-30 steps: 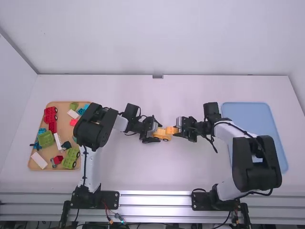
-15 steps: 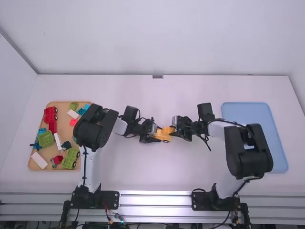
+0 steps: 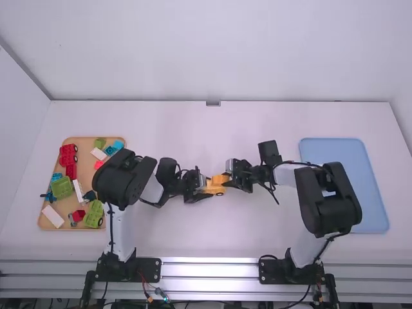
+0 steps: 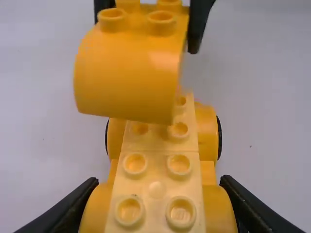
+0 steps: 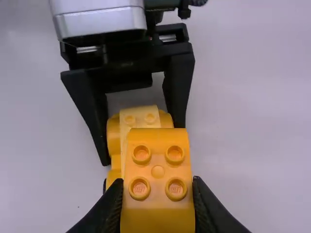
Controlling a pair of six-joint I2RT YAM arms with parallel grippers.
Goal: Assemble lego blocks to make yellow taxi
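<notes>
Yellow wheeled base (image 4: 156, 188) lay mid-frame in the high view, clamped by the left fingers (image 4: 73, 208). Right fingers (image 5: 104, 213) gripped the curved yellow block (image 5: 158, 165), unseated, above it. Base judged assembled; aligning and pressing remained.

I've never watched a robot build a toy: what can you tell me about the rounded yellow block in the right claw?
The block is plain orange-yellow, smooth like plastic, with four round studs on top and a curved end. The right claw grips it from both sides, studs up and slightly tilted, over the car base. Whether they touch, I can't tell.
</notes>
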